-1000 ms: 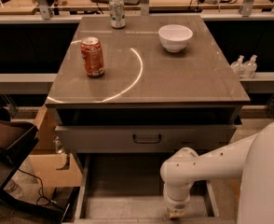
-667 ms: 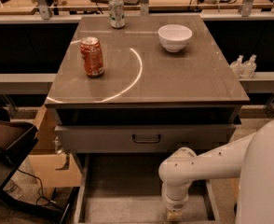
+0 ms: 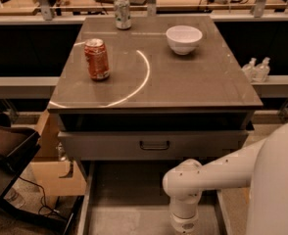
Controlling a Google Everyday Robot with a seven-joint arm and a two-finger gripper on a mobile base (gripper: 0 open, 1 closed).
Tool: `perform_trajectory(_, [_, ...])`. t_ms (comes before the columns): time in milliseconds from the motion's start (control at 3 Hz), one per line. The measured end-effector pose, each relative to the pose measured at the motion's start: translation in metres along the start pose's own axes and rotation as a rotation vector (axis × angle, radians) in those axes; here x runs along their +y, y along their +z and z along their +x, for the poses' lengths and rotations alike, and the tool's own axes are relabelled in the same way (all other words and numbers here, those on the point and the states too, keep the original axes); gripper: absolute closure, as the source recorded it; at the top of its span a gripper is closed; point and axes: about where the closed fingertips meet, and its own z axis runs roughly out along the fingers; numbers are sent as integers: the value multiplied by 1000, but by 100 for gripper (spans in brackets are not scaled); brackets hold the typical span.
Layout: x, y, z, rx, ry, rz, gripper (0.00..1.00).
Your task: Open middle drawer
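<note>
Camera view: top drawer (image 3: 109, 146), grey-beige, low flat front with a small dark loop handle (image 3: 154, 145), centre frame just under the tabletop (image 3: 193, 87); white arm (image 3: 183, 199) at lower centre, gripper lost below the bottom edge, state cannot be told.

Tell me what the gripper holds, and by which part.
Cannot be told: the gripper is out of view, below the bottom edge past the arm's wrist. Nothing grips the loop handle of the top drawer.
</note>
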Motion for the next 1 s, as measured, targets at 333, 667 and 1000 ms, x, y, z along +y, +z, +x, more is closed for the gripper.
perform_trajectory(333, [46,4,-11,39,-70,-141,100])
perform_trajectory(667, [60,6,-11,49,-79,-187,82])
perform_trajectory(1000, [61,6,-10,50,-79,-189,58])
